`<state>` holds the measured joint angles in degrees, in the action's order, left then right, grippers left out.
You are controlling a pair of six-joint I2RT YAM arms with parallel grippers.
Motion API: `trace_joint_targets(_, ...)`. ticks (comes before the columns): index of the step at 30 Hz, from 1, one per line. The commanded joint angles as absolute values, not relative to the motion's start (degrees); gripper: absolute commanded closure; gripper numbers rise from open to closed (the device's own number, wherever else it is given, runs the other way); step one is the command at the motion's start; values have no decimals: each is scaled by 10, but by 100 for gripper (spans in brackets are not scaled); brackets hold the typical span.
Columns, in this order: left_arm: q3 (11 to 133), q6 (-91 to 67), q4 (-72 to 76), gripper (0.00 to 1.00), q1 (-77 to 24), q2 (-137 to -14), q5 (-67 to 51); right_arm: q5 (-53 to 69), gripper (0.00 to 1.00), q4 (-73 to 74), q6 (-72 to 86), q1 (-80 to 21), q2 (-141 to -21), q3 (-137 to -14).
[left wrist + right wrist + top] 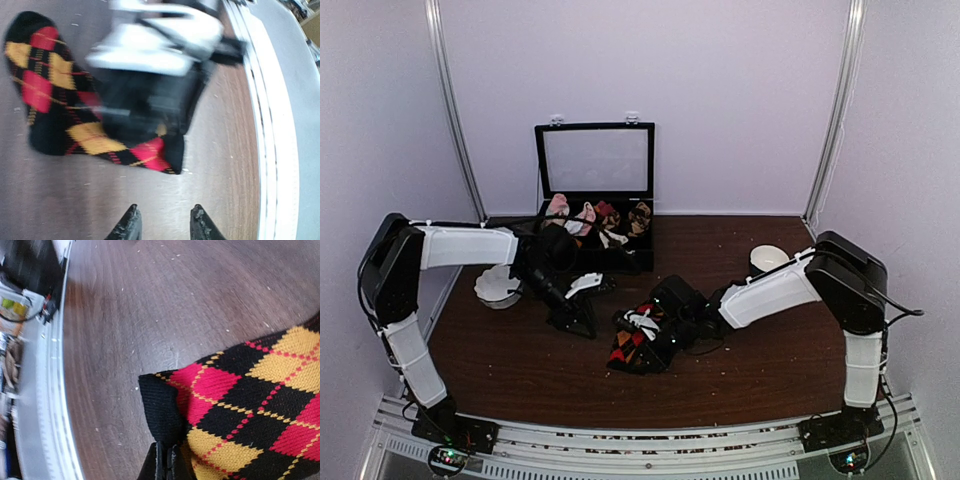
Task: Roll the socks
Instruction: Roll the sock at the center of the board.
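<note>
A black argyle sock with red and orange diamonds (632,348) lies near the middle of the brown table. It also shows in the left wrist view (50,95) and the right wrist view (250,405). My right gripper (652,325) is down on it; in the right wrist view the gripper (165,462) is shut, pinching the sock's black cuff edge. My left gripper (578,322) sits just left of the sock. In its own view the gripper (164,225) is open and empty over bare table, a short way from the sock's corner. The right arm (160,50) is blurred over the sock.
An open black box (595,160) at the back holds several sock bundles, pink, white and dark. A white bowl (498,286) stands at the left, a white cup (768,258) at the right. The table's front rail (272,125) runs close by.
</note>
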<state>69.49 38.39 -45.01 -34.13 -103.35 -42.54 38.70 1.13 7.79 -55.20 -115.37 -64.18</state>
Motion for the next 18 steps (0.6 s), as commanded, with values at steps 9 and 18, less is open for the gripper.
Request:
trace_joint_targets(9, 604, 422, -348, 68, -447, -968, -345, 485, 100, 103, 245, -509, -1246, -703)
trace_joint_targets(18, 611, 395, -252, 71, -497, -1031, -189, 494, 100, 105, 293, -499, -1269, -707)
